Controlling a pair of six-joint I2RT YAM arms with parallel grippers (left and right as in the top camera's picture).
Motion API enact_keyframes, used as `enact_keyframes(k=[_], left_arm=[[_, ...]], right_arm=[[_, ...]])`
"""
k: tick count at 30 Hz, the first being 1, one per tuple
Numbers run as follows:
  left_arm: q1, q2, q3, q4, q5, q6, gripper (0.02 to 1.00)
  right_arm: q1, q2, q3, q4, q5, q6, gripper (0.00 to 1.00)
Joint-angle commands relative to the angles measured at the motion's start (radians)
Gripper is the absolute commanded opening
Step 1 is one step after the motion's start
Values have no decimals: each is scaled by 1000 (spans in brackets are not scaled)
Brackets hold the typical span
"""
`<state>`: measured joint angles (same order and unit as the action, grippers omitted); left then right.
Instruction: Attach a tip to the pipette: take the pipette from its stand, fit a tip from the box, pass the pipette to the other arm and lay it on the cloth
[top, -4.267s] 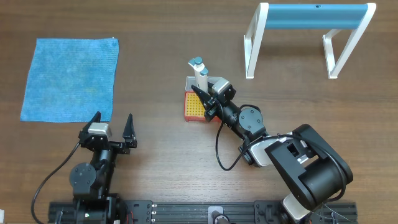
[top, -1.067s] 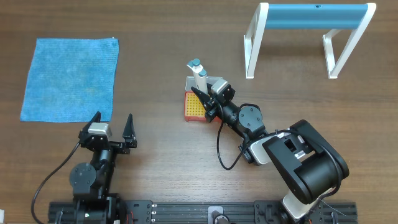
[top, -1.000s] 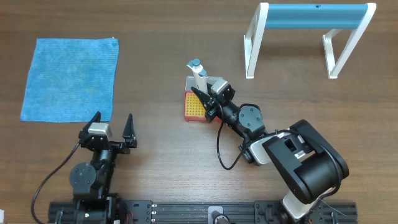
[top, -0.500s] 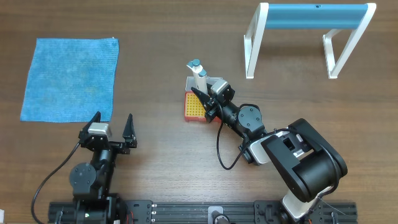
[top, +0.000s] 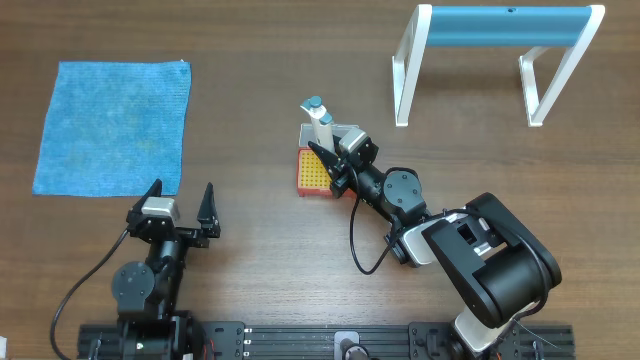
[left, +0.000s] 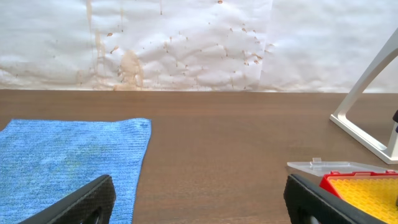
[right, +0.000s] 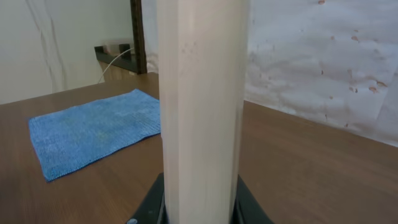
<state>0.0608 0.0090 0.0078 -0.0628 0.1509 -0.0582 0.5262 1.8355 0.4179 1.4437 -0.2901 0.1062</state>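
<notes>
**Right claw** (top: 328, 152): clamped on the pipette (top: 320, 120), which stands upright by the tip box (top: 311, 171) near the worktop's centre. Whether it is directly over the box cannot be told.

**Pipette:** white squared body with a blue top. Its lower end is hidden behind the claw.

**Box:** yellow rack in a red frame, partly covered.

**Left claw** (top: 180, 197): fingers apart, near the worktop's near edge, just beside the blue cloth (top: 112, 128).

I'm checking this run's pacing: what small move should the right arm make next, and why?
Probably lift the pipette straight up from the tip box: the right gripper holds it upright by the box, and has already lowered it. The left gripper sits open near the cloth, far from a handover.
</notes>
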Motion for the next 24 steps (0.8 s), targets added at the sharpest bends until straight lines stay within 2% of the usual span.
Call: enact_keyframes(k=[1, 10, 17, 21, 24], left_arm=[[-3, -5, -2, -4, 10, -13, 882], [-3, -5, -2, -4, 10, -13, 879], [-3, -6, -2, -4, 10, -13, 879], [-3, -5, -2, -4, 10, -13, 879], [-3, -6, -2, -4, 10, -13, 879]], right_arm=[[-3, 27, -36, 21, -11, -14, 75], [-3, -49, 34, 21, -11, -14, 75], [-3, -229, 49, -10, -11, -14, 75], [-3, -389, 109, -248, -12, -14, 75], [-3, -509, 206, -566, -19, -14, 77]])
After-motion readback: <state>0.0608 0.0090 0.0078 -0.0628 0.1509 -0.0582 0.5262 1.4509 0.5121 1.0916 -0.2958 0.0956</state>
